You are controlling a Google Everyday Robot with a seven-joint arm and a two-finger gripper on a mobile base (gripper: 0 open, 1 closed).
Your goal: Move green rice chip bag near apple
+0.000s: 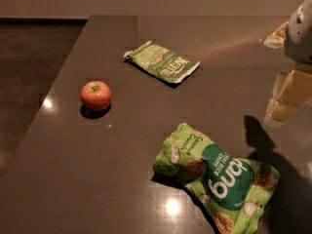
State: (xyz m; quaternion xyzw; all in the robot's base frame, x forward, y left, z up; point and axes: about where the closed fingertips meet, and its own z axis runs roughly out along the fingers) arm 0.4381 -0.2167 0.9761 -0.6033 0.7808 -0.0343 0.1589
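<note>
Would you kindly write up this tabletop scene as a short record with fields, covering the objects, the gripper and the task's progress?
surface: dark table
apple: left of centre, stem up, standing alone
green rice chip bag: front right, lying crumpled, well apart from the apple
flat green packet: farther back, near centre, lying flat
gripper: at the right edge, above the table, not touching the bag
task progress: bag not yet near the apple
</note>
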